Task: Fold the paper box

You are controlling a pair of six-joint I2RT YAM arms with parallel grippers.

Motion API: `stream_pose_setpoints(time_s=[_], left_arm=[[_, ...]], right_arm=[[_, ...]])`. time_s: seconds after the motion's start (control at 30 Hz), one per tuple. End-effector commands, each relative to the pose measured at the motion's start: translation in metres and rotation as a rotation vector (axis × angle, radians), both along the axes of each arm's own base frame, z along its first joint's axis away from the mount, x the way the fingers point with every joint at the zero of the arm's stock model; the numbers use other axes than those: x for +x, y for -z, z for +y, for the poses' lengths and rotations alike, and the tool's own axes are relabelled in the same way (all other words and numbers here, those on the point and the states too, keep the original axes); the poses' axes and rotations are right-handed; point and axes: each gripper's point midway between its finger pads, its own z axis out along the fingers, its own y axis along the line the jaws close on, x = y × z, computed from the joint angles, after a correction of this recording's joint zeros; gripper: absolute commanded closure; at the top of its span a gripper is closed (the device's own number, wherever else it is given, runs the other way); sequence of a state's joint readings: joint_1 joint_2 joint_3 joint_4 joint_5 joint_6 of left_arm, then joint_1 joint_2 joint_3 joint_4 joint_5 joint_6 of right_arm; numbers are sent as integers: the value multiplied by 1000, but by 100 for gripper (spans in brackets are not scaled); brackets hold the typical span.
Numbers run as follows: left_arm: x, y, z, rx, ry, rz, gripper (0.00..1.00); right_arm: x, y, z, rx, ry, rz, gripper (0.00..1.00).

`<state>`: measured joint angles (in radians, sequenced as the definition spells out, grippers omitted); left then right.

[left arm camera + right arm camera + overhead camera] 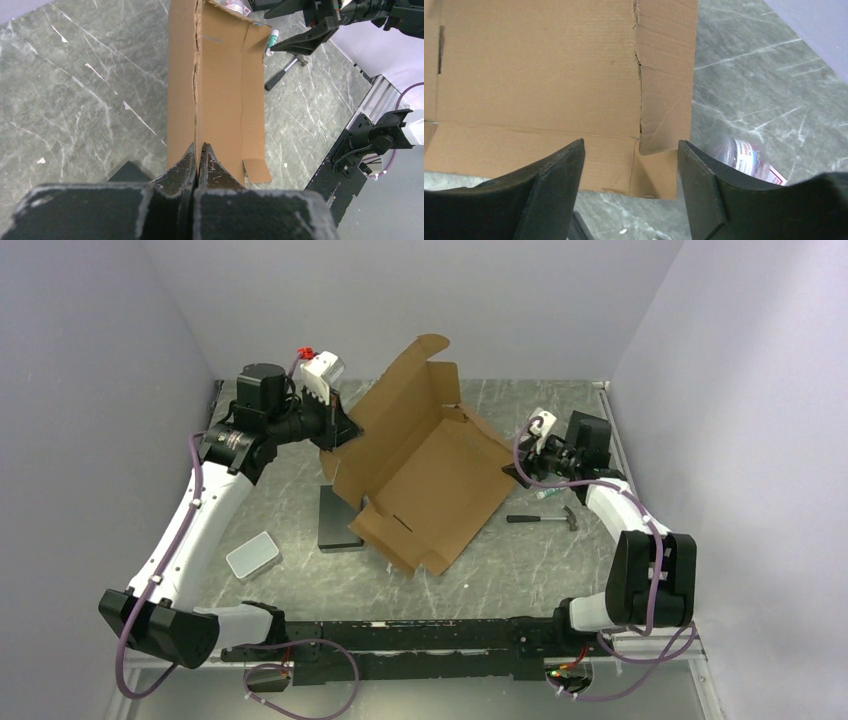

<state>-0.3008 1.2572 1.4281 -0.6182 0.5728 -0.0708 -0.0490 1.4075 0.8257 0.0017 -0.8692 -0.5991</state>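
Light is even and diffuse, coming from overhead. The top view is moderately bright. The table (300, 575) reads matte, its marbling evenly exposed. The paper box (425, 475) casts a soft-edged shadow beneath its raised left side. The walls are pale and uniformly lit.

In the left wrist view, my left gripper (198, 150) sits close to the lens, black and soft-focused, while the cardboard beyond it is sharp. The white area at upper right is overexposed.

In the right wrist view, my right gripper (631, 144) is underexposed and shows little surface detail. The corrugation is crisp. The bottle (744, 155) is slightly soft, with a small highlight on its plastic.
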Motion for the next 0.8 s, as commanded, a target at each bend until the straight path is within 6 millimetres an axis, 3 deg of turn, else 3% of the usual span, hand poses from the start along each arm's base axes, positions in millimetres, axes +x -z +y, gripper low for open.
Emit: stream_pose_setpoints(time_s=[0.0,0.2,0.47,0.77], left_arm=[[3,-32,-2,-29,18,-155,100],[1,-35,-1,-35,15,-168,100],[0,-37,1,-40,-1,-183,100],[-2,-40,0,-54,1,-188,100]], right_arm=[[-10,-35,-4,29,-86,-94,25],[-1,-26,-27,83,50,-4,21],[9,-14,-61,332,284,191,18],[1,15,-49,562,349,430,24]])
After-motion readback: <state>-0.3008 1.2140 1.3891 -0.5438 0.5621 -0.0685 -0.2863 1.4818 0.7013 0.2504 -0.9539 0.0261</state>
